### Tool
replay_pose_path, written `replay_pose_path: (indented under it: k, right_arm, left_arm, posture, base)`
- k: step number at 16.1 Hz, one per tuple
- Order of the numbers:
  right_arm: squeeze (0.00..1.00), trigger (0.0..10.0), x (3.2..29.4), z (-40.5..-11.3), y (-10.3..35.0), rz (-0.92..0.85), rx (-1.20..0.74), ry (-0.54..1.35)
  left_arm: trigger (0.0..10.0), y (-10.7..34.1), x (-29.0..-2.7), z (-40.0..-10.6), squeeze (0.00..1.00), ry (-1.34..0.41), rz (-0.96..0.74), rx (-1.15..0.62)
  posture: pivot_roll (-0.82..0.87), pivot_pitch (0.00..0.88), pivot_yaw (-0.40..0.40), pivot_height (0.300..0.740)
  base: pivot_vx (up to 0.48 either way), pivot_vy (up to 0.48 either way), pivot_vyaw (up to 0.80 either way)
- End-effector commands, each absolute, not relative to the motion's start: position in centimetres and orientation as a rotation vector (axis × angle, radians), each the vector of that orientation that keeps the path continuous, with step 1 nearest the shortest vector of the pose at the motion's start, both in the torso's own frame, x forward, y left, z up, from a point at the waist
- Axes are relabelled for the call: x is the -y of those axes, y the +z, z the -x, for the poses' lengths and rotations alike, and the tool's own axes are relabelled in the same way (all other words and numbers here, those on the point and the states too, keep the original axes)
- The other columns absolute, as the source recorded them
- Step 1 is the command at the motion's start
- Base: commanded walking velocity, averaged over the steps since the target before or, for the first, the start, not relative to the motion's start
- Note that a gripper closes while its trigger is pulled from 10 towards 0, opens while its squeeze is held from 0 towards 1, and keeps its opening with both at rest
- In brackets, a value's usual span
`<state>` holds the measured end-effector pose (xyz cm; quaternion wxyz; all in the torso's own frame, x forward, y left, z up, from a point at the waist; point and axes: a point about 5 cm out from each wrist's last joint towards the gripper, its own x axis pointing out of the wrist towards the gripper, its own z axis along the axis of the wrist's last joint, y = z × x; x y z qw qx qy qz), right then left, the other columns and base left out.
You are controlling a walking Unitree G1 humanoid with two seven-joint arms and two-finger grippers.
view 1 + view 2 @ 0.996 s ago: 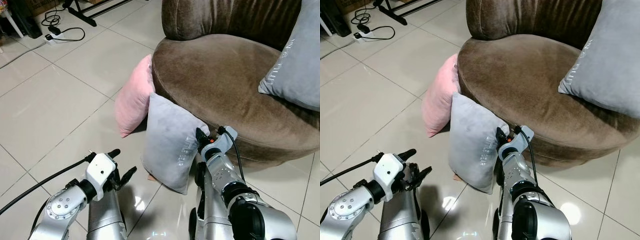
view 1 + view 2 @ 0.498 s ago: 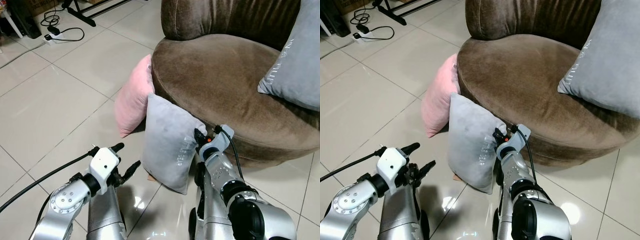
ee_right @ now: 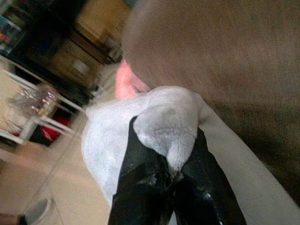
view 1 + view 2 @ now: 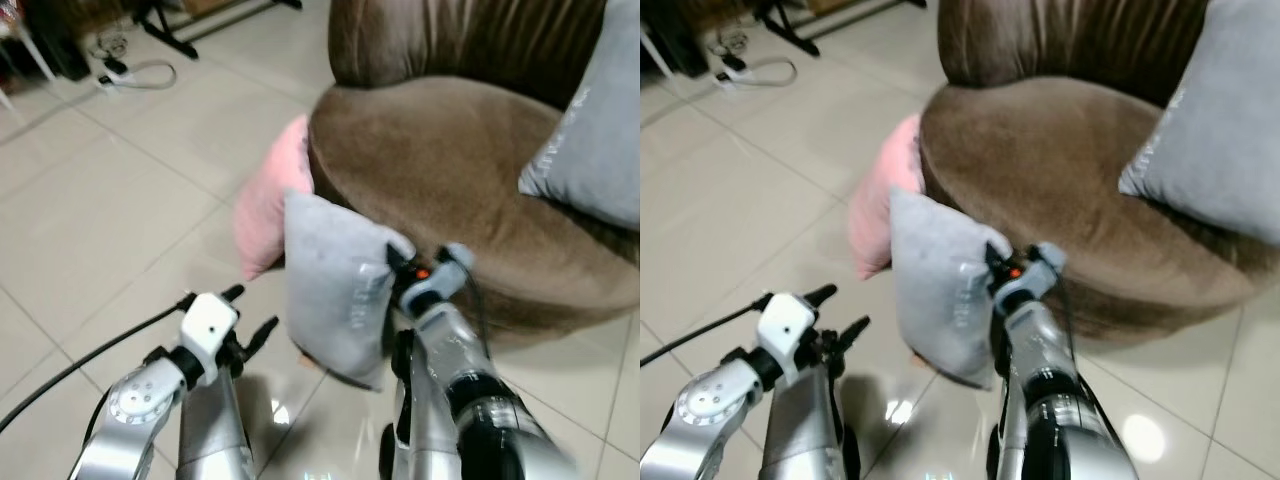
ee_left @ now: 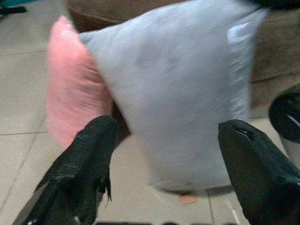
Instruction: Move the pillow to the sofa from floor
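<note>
The grey pillow stands upright on the tiled floor, leaning against the front edge of the brown sofa. The right gripper is at its upper corner, on the side nearest the sofa, and in the right wrist view the two black fingers are clenched on a fold of the grey fabric. The bottom edge of the pillow seems to be near the floor, but the picture is blurred and I cannot tell if it is touching.

The left gripper hangs low on the other side of the pillow, apart from it, with its fingers spread wide and holding nothing.

Just behind the grey pillow, a pink pillow also leans on the sofa, touching or nearly touching the grey one. On the sofa seat, at the robot's right, a second grey cushion rests against the backrest. The rounded seat edge rises directly behind the held pillow. Far on the floor at the left lie a power strip with cables and the black foot of a stand.
</note>
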<state>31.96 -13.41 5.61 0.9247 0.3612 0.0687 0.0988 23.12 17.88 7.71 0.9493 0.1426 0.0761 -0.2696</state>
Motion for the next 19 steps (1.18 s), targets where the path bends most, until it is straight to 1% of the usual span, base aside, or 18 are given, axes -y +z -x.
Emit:
replay_pose_path:
  k: [1, 3, 4, 5, 6, 8, 11, 13, 16, 19]
  right_arm:
    - [0.00, 0.0, 14.0, -31.8, 8.6, -0.742, -0.014, 0.245]
    - [0.00, 0.0, 14.3, -29.5, 11.0, -0.713, 0.059, 0.268]
    - [0.00, 0.0, 14.4, -28.6, 11.4, -0.630, 0.075, 0.246]
    - [0.00, 5.3, 14.4, -28.0, 11.1, -0.567, 0.024, 0.217]
    - [0.00, 10.0, 14.2, -27.4, 11.2, -0.550, 0.006, 0.233]
    - [0.00, 10.0, 14.4, -26.8, 11.2, -0.522, -0.039, 0.219]
    - [0.00, 10.0, 14.6, -26.5, 11.8, -0.477, -0.050, 0.197]
    - [0.00, 10.0, 14.4, -26.1, 12.3, -0.496, -0.052, 0.204]
    - [0.00, 10.0, 14.0, -26.0, 12.6, -0.528, -0.054, 0.237]
    - [0.00, 10.0, 14.3, -25.9, 13.1, -0.533, -0.044, 0.220]
  left_arm:
    - [10.0, 8.2, -18.1, -23.0, 0.00, -0.511, -0.273, -0.130]
    - [10.0, 8.7, -17.5, -23.3, 0.00, -0.479, -0.274, -0.084]
    - [10.0, 9.0, -17.3, -23.7, 0.00, -0.442, -0.278, -0.054]
    - [10.0, 9.2, -17.2, -24.0, 0.00, -0.412, -0.279, -0.029]
    - [10.0, 9.4, -17.0, -24.2, 0.00, -0.402, -0.270, -0.023]
    - [10.0, 9.5, -16.9, -24.5, 0.00, -0.373, -0.272, -0.017]
    - [10.0, 9.8, -17.2, -24.3, 0.00, -0.310, -0.286, 0.001]
    - [10.0, 10.0, -17.1, -24.1, 0.00, -0.294, -0.288, 0.006]
    - [10.0, 10.0, -16.9, -24.2, 0.00, -0.293, -0.292, 0.006]
    - [10.0, 10.2, -17.0, -24.4, 0.00, -0.286, -0.299, 0.012]
  posture:
    - [0.03, 0.021, 0.007, 0.467]
    - [0.01, 0.012, 0.001, 0.467]
    - [0.01, 0.006, -0.005, 0.467]
    - [0.01, 0.006, -0.005, 0.467]
    - [0.00, 0.003, -0.014, 0.467]
    - [0.00, 0.000, -0.023, 0.467]
    - [0.01, 0.000, -0.030, 0.487]
    - [0.02, 0.001, -0.033, 0.512]
    - [0.02, 0.002, -0.033, 0.537]
    - [0.02, 0.001, -0.029, 0.567]
  base:
    - [0.000, 0.000, 0.00]
    - [0.000, 0.000, 0.00]
    - [0.000, 0.000, 0.00]
    - [0.000, 0.000, 0.00]
    - [0.000, 0.000, 0.00]
    - [0.000, 0.000, 0.00]
    - [0.000, 0.000, 0.00]
    - [0.000, 0.000, 0.00]
    - [0.000, 0.000, 0.00]
    - [0.000, 0.000, 0.00]
